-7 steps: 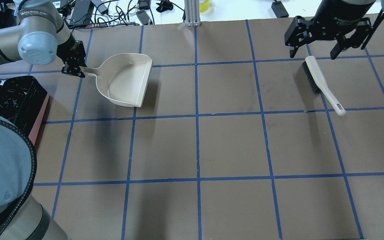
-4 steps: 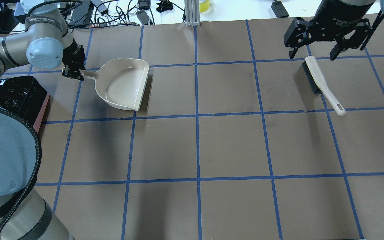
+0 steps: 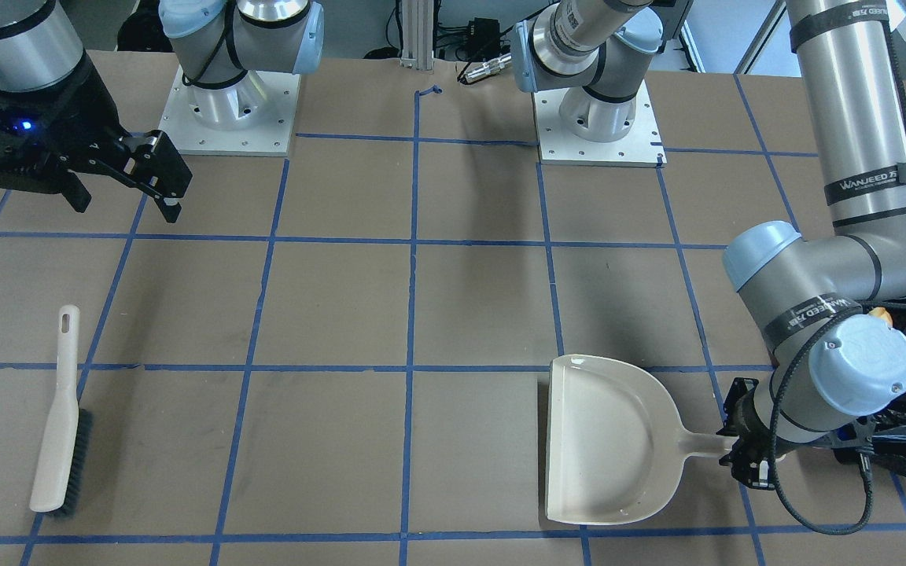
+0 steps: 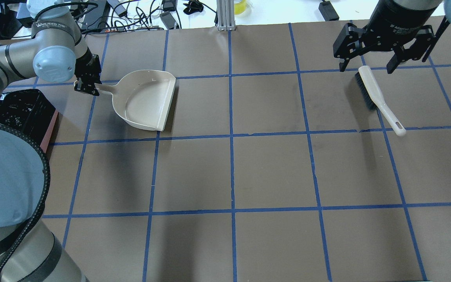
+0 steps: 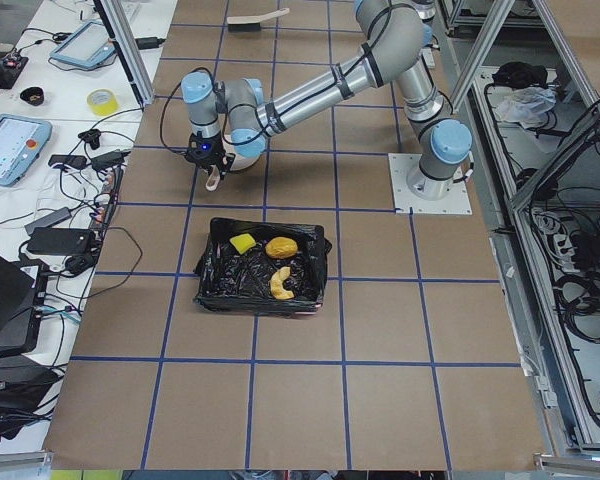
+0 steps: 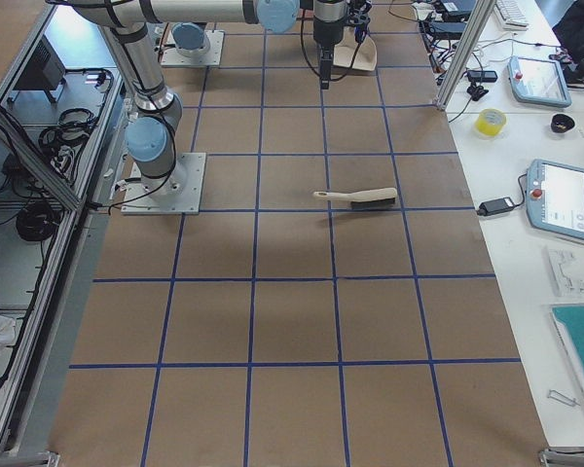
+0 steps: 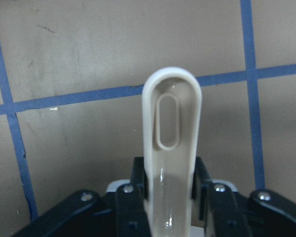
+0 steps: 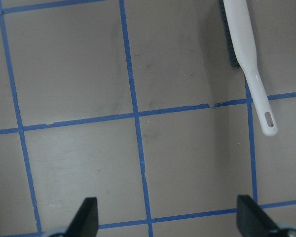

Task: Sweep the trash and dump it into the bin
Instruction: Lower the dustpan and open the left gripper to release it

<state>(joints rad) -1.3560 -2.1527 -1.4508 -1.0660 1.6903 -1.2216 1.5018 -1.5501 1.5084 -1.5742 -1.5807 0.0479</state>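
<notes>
Where the left gripper (image 4: pixel 86 83) works, at the table's far-left corner in the overhead view, room is tight. The bin (image 5: pixel 212 265) sits just beside it on the robot's side, and cables (image 4: pixel 131 17) and power bricks lie past the table's far edge.
- Left gripper: fingers (image 7: pixel 138 185) pressed onto the handle of the beige dustpan (image 4: pixel 145 100), one on each side. The handle's slotted end sticks out past them in the wrist view.
- Dustpan: looks level, open mouth toward the table's middle. Whether it touches the paper I cannot tell.
- Bin: pink, lined with a black bag, near the table's left end. From the left-end camera all the trash lies inside it: green-and-yellow sponge block (image 5: pixel 242 242), yellow-orange lump (image 5: pixel 281 247), pale crescent slice (image 5: pixel 280 283). The sponge and the lump lie side by side, the crescent apart from them.
- Table (image 4: pixel 272 172): brown paper with a blue tape grid. The middle and the near rows of squares are bare paper, which leaves wide room between the two arms.
- Right gripper (image 3: pixel 127 206): fingers spread wide with nothing between them, raised off the table near the far-right corner.
- Brush (image 4: pixel 374 92): flat on the paper below and beside that gripper, dark bristles toward the far edge, handle toward the robot. It shows at the upper right of the right wrist view.
- An aluminium post (image 4: pixel 225 15) stands at the middle of the far edge. A yellow tape roll (image 6: pixel 490 122) and tablets lie on the white bench beyond it.
</notes>
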